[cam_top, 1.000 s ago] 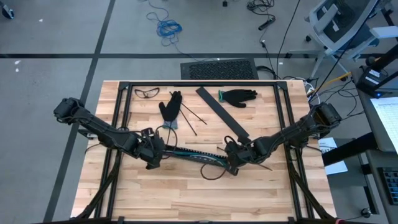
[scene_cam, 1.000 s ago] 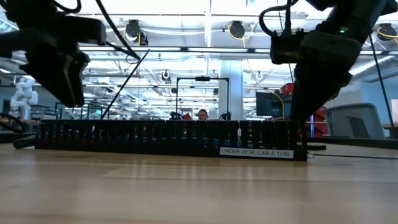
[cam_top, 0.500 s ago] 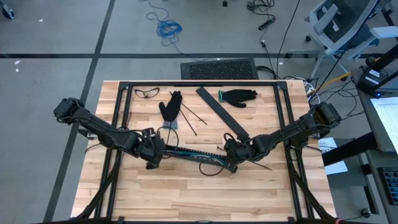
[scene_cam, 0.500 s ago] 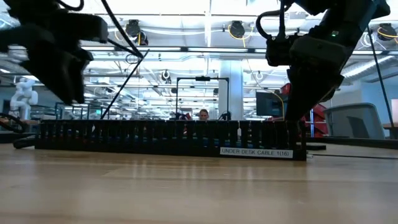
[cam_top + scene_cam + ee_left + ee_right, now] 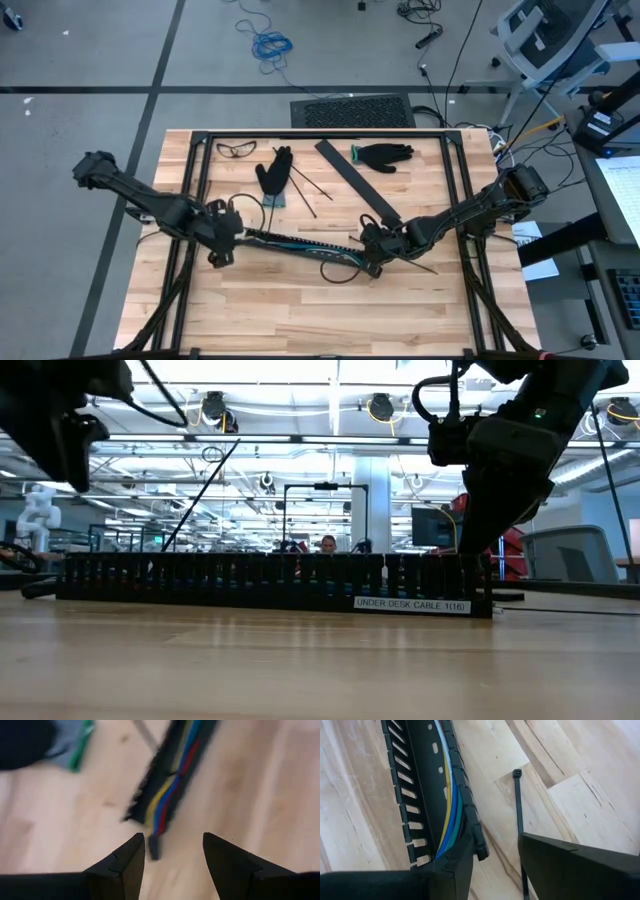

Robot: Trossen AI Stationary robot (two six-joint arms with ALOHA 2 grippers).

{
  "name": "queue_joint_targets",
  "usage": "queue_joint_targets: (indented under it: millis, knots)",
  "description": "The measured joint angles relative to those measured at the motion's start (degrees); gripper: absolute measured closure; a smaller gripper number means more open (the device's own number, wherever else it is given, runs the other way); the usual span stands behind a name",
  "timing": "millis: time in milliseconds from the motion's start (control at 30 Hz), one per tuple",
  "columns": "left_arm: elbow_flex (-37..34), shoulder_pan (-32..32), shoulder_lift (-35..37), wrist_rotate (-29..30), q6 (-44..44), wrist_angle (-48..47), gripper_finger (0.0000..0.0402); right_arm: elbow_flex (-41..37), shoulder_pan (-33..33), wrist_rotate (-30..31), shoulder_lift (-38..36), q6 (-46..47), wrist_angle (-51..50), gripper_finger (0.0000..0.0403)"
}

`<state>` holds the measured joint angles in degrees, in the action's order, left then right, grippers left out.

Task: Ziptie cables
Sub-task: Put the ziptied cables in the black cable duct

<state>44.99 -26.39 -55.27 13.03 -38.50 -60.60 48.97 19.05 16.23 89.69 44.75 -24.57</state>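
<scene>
Multicoloured cables (image 5: 169, 795) lie in black slotted strip (image 5: 300, 243) mid-table, we note; L gripper (image 5: 172, 851) part-open, empty, off strip's end; R gripper (image 5: 495, 855) part-open at other end, grip unclear.

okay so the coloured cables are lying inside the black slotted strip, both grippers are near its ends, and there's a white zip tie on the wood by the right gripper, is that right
Not quite: the zip tie is black, not white, as the right wrist view shows. The rest holds: the cables lie inside the black slotted strip, with the left gripper and the right gripper near its ends.
</scene>
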Motion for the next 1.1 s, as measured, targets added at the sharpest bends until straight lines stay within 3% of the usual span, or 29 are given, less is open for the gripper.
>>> queue_joint_targets:
  millis: [233,467,600,933,1100]
  knots:
    - [-4.64,0.0,-0.33,-11.97,8.44,6.38,0.0205,0.0,0.0,-0.02,0.0,-0.2,-0.03,0.0252]
    - [-4.65,0.21,-5.09,-4.6,18.92,6.23,0.0205,0.0,0.0,-0.02,0.0,-0.17,0.08,0.0252]
    - [-4.65,1.54,-8.17,-6.04,23.7,6.25,0.0205,0.0,0.0,0.07,0.0,-0.19,0.43,0.0252]
    - [-4.65,4.55,-13.3,-5.88,24.07,6.92,0.0206,0.0,0.0,0.63,0.0,-0.47,2.74,0.0252]
    - [-4.61,5.11,-14.14,-6.5,25.36,10.25,0.0229,0.0,0.0,0.63,0.0,-0.46,3.46,0.0252]
